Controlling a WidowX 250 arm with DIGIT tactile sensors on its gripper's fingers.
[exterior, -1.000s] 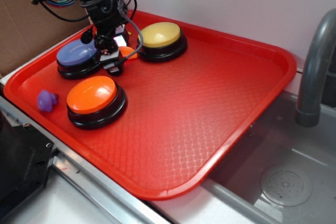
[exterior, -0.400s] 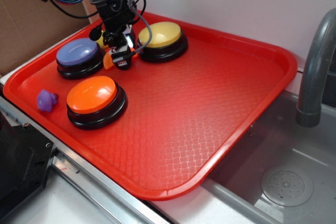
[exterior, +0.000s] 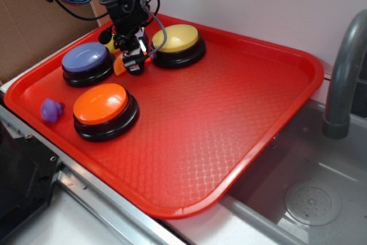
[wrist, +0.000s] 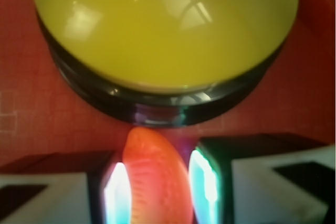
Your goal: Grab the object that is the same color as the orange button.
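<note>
Where red tray meets sink, faucet stands

A glossy orange slice is seen, an orange-domed button on black, and a red tray patterned with embossed diamonds.

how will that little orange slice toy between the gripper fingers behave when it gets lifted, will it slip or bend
The orange slice toy looks like glossy moulded plastic, so probably stiff, not bendy. Its curved, tapering shape and shine suggest it could slip or pivot between the gripper fingers. It is far smaller than the yellow button, so likely very light.
</note>
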